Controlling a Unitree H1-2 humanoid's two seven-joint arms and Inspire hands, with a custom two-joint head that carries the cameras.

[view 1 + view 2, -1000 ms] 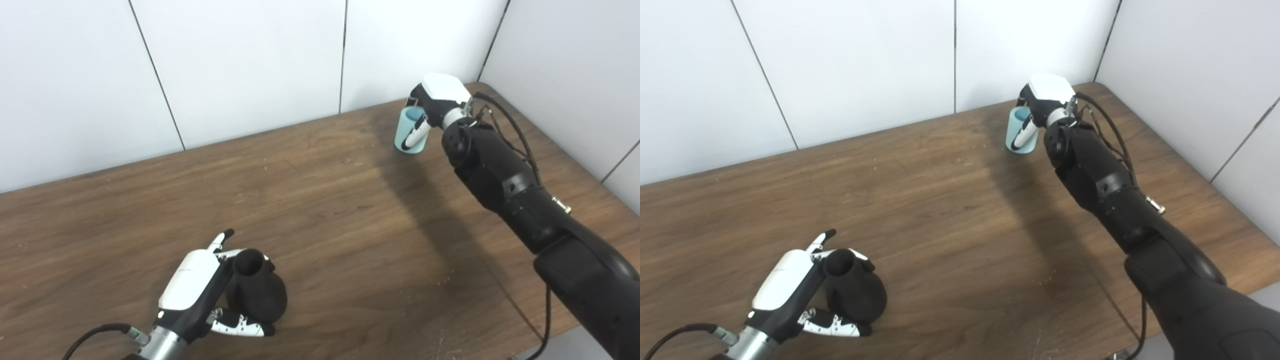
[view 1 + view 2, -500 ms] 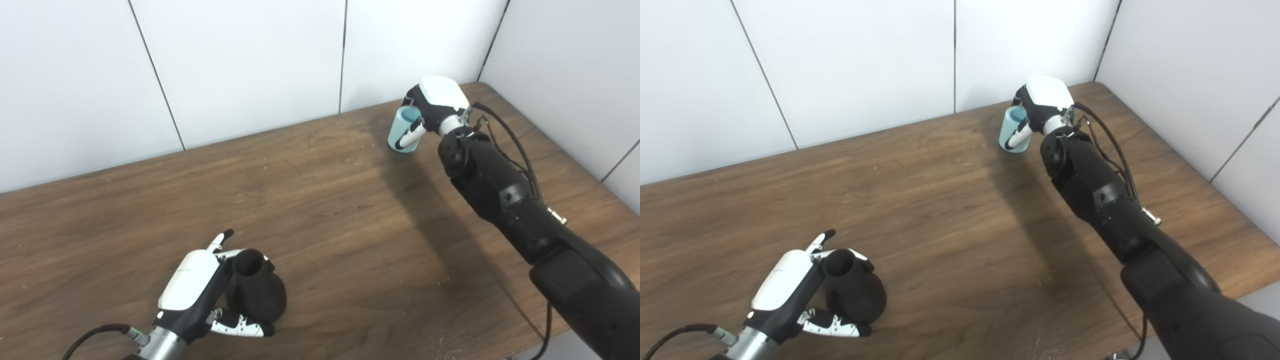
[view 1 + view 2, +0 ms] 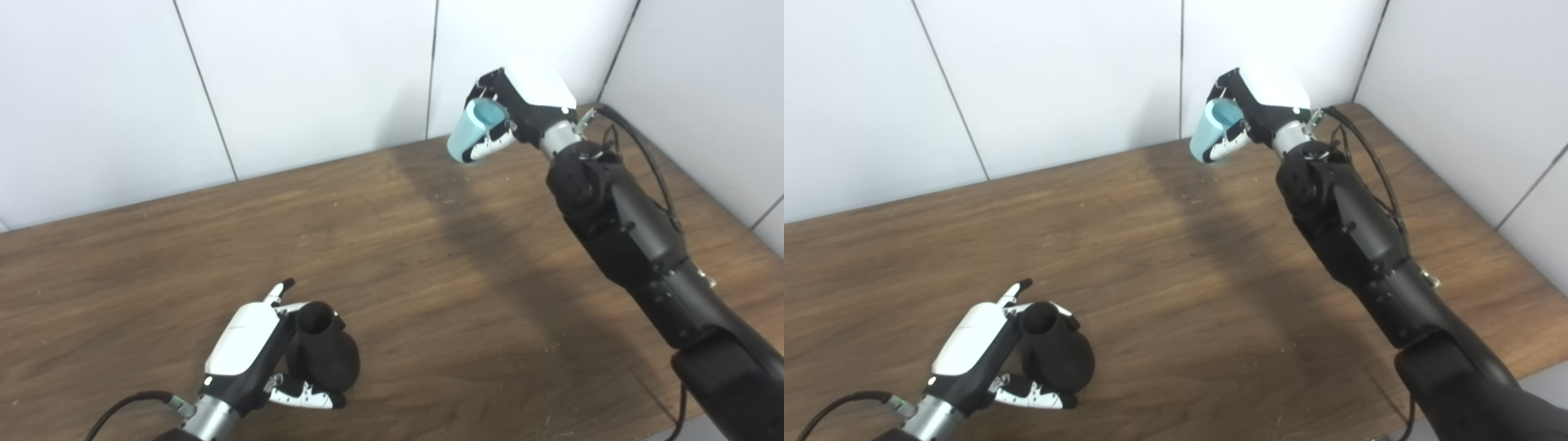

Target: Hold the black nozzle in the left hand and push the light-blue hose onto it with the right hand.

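the right hand [image 3: 520, 107] is gripping the light-blue hose [image 3: 468, 130] in the air above the table's [image 3: 429, 245] far edge. the left hand [image 3: 257, 358] is clasping the black nozzle [image 3: 321, 355] on the table, well apart. carrying the hose across, the hand should be lining its open end with the nozzle's neck before pushing.

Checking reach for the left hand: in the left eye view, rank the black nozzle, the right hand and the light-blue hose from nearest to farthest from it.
1. black nozzle: in the left hand's grasp, near table edge.
2 and 3. light-blue hose and right hand: far right, raised above the table's back edge; the hand holds the hose, so too close to call.
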